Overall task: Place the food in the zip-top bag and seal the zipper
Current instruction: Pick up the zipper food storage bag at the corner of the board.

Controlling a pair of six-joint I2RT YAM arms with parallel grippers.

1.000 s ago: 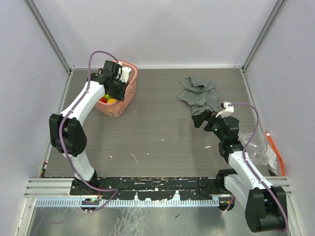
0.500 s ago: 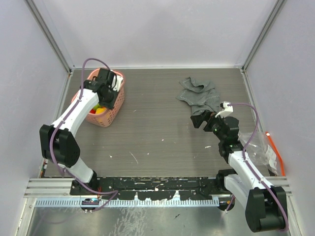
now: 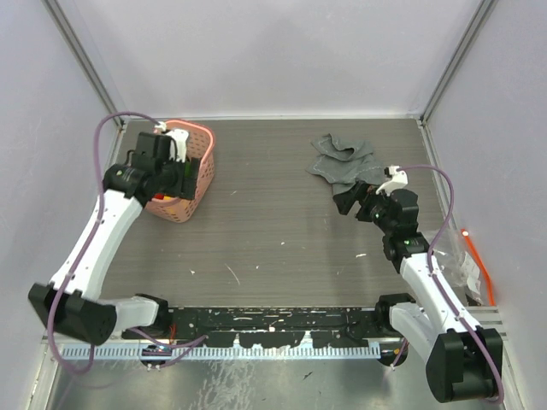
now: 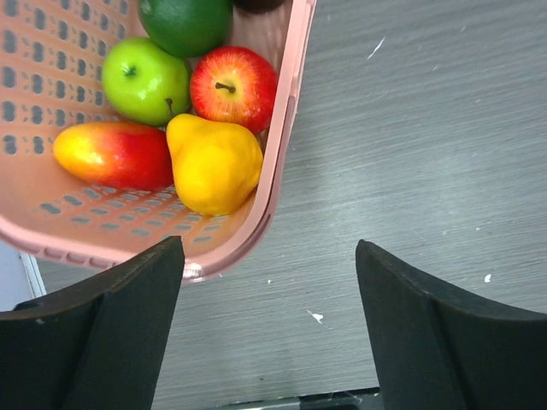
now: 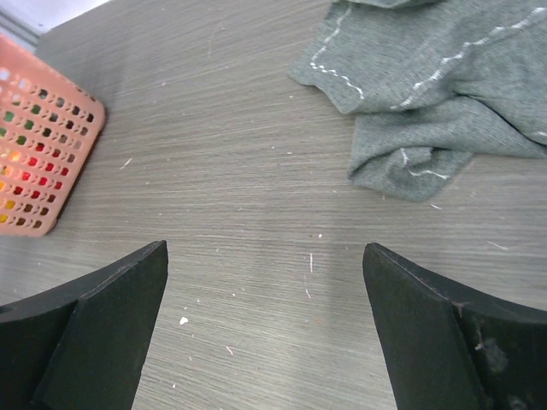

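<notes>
The food lies in a pink lattice basket point(image 4: 51, 213): a yellow pear point(image 4: 214, 162), a red apple point(image 4: 232, 85), a green apple point(image 4: 145, 77), a red-yellow fruit point(image 4: 111, 154) and a dark green one point(image 4: 184, 21). My left gripper point(image 4: 269, 248) hovers open above the basket's corner with nothing held; in the top view the left gripper point(image 3: 181, 178) is over the basket point(image 3: 203, 162). My right gripper point(image 5: 265, 248) is open and empty over bare table. The zip-top bag point(image 3: 461, 265) lies at the far right edge, its red-orange zipper point(image 3: 485, 272) alongside.
A crumpled grey cloth point(image 3: 346, 166) lies at the back right, just beyond the right gripper point(image 3: 350, 201); the right wrist view shows the cloth point(image 5: 444, 85) too. Side walls enclose the table on the left, right and back.
The left arm swung left, dragging the basket a little left, then its jaws opened and let go of the rim. The right gripper edged slightly up.
</notes>
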